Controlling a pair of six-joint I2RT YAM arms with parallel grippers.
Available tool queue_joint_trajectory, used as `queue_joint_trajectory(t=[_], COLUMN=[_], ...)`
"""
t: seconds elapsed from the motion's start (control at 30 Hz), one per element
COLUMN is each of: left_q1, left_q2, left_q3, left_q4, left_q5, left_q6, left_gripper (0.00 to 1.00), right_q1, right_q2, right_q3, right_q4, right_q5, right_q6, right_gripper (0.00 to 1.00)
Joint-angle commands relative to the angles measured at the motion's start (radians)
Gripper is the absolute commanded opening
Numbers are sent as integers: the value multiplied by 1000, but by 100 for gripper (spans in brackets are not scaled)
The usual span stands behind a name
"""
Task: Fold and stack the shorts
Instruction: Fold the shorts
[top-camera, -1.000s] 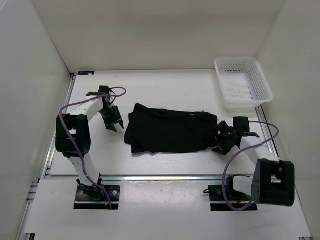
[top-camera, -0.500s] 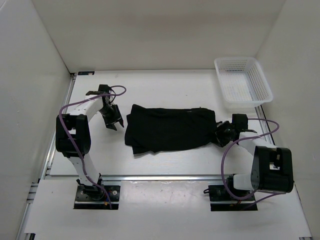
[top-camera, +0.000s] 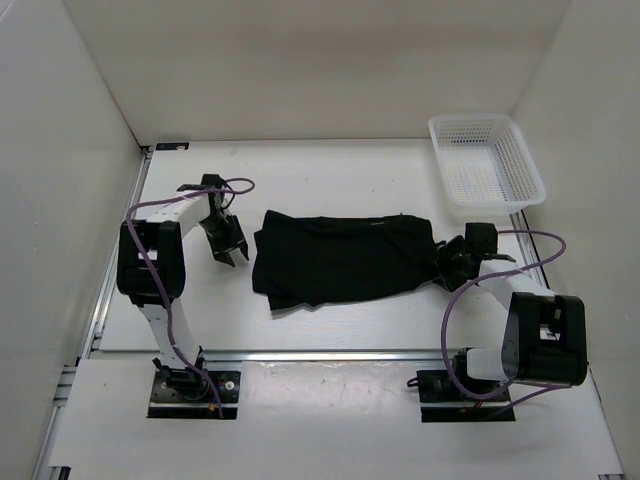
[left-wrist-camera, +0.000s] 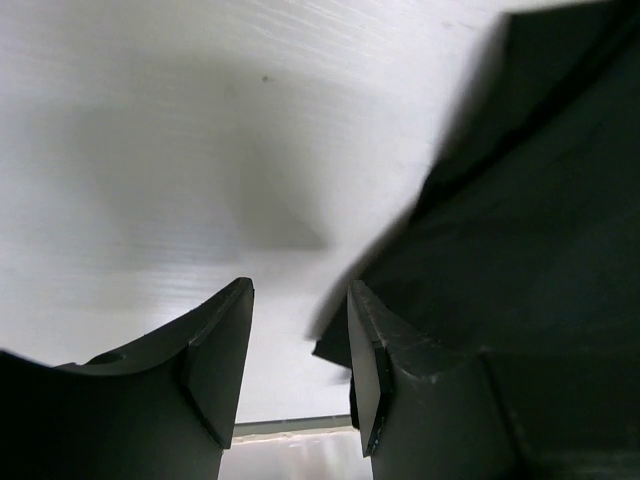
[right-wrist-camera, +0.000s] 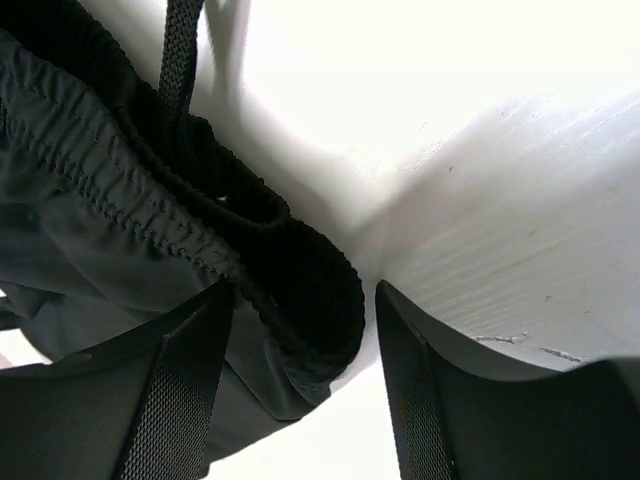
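White table (top-camera: 330, 180) holds shorts (top-camera: 340, 260) lying long from left gripper (top-camera: 232, 248) to right gripper (top-camera: 447, 262). Right jaws sit apart around the waistband (right-wrist-camera: 290, 270). Left jaws are apart too, shorts just beside them.

The right gripper (right-wrist-camera: 305, 300) has its 2 black fingers (right-wrist-camera: 180, 390) parted, the rolled, gathered waistband of the black soft fabric shorts (right-wrist-camera: 90, 220) between them. A black woven drawstring (right-wrist-camera: 180, 50) runs above, over the white table (right-wrist-camera: 520, 200).
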Motion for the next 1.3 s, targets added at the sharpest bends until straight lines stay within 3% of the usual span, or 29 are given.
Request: queue_joint_trajectory(t=[0.0,0.17,0.27,0.3,0.33,0.6,0.9,1.27], left_q1=[-4,-4,-4,-4,-4,-14,-57,-47], left_q2=[6,-3,-3,7,18,101,101,58], left_q3=[-5,-14,-14,-14,-14,5,-39,-30], left_q4=[21,21,21,21,21,39,69,78], left_q5=[-2,-2,-2,-2,-2,32,50,82], left_q6=[1,1,1,1,1,-19,-52,-62], left_gripper=[54,54,54,54,54,48,28,27], right_q1=[-4,-4,-4,6,6,72,242,555], right_q2=[10,23,42,42,42,22,81,207], right_q3=[48,39,48,57,69,199,446,719], right_q4=[-7,42,57,57,57,-67,-206,-295], right_q5=[46,27,27,39,39,97,181,283], right_q6=[-10,10,1,-8,-18,-151,-335,-490], right_gripper=[64,59,24,8,1,0,0,0])
